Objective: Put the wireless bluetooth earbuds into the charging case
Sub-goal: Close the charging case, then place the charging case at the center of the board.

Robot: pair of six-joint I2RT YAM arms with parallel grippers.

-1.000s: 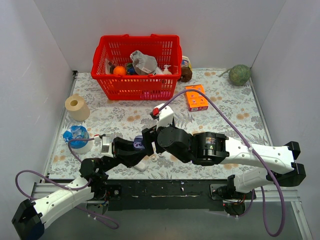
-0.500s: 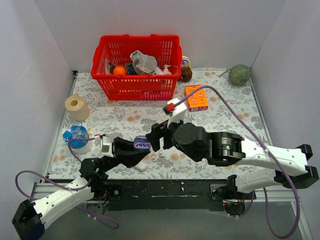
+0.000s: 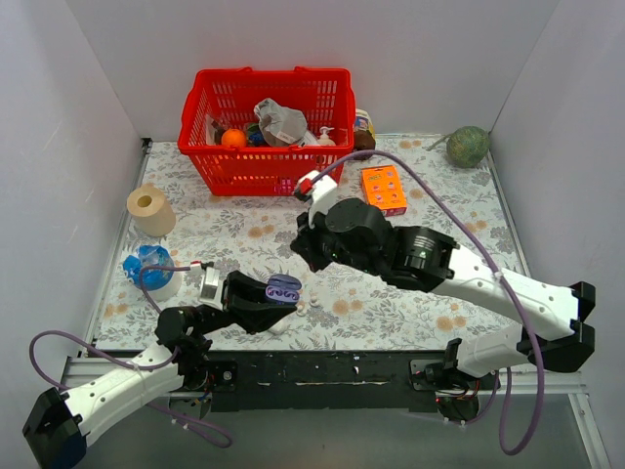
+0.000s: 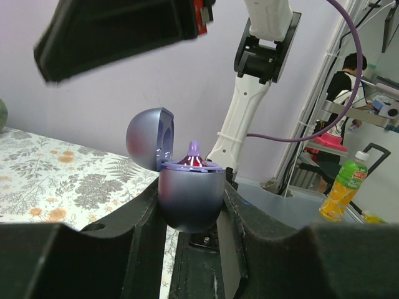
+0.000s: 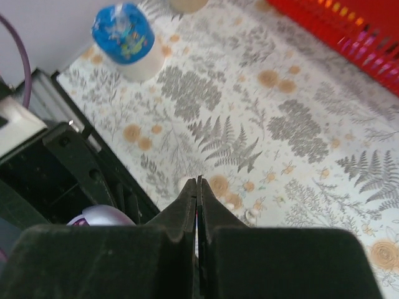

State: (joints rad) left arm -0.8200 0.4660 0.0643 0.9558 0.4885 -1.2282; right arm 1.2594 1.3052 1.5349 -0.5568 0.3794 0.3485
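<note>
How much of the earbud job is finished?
The case is open, and one earbud already pokes up from it. The left gripper holds the case. The right gripper is shut with nothing in it. Left to do: the second earbud, which I cannot spot for sure, and probably shutting the case.

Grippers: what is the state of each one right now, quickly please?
Left gripper: closed on the charging case, whose lid is open.
Right gripper: jaws closed together, nothing seen between them.
</note>
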